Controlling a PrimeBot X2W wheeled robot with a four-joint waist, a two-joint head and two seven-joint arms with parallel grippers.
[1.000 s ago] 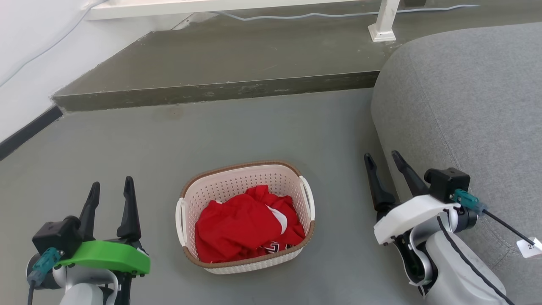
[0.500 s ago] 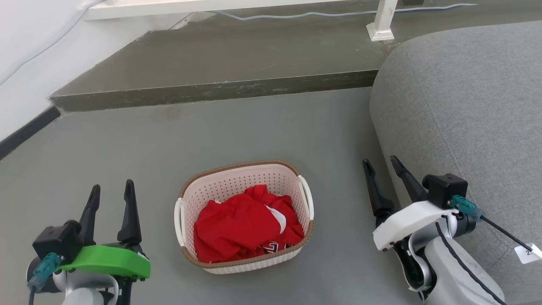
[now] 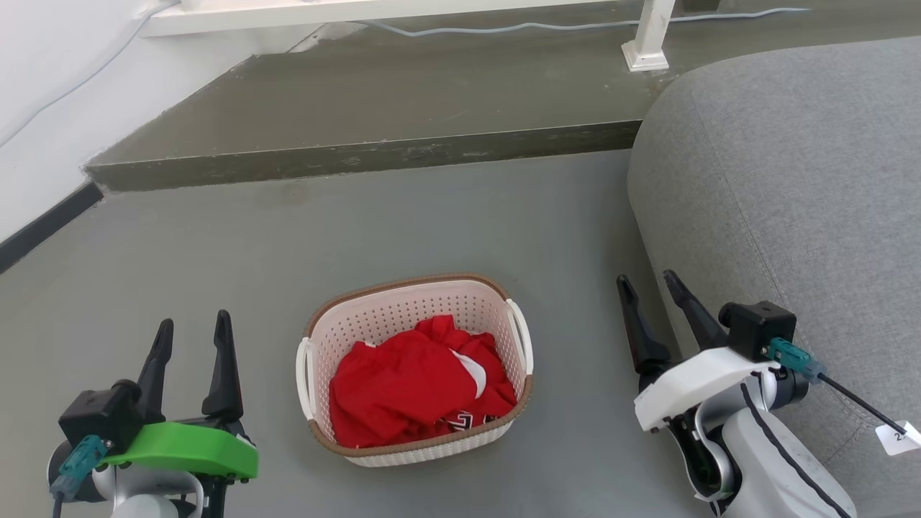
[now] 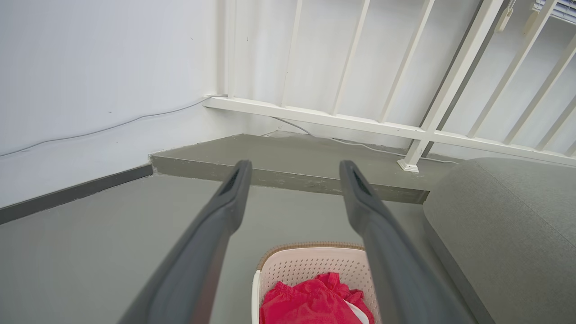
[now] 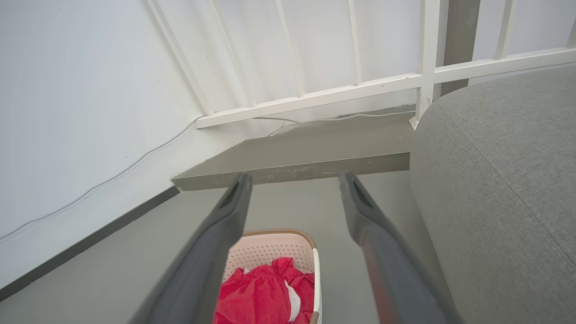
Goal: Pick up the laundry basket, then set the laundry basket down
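Since half a second ago, both claws sit a touch lower in the head view: my left claw (image 3: 195, 320) at the lower left, my right claw (image 3: 646, 277) beside the grey sofa (image 3: 791, 180). The basket (image 3: 403, 311) lies where it was. Both claws are spread wide with nothing between the fingers, and neither touches the basket.

The basket stands upright on the grey floor (image 3: 432, 216) between my claws, apart from both, with the step (image 3: 360, 155) well beyond it. Its cream walls are perforated and a brown woven-look band runs round the rim. A white loop handle (image 3: 523, 334) sits on each short side. A crumpled red cloth (image 3: 410, 385) with a white patch lies inside.
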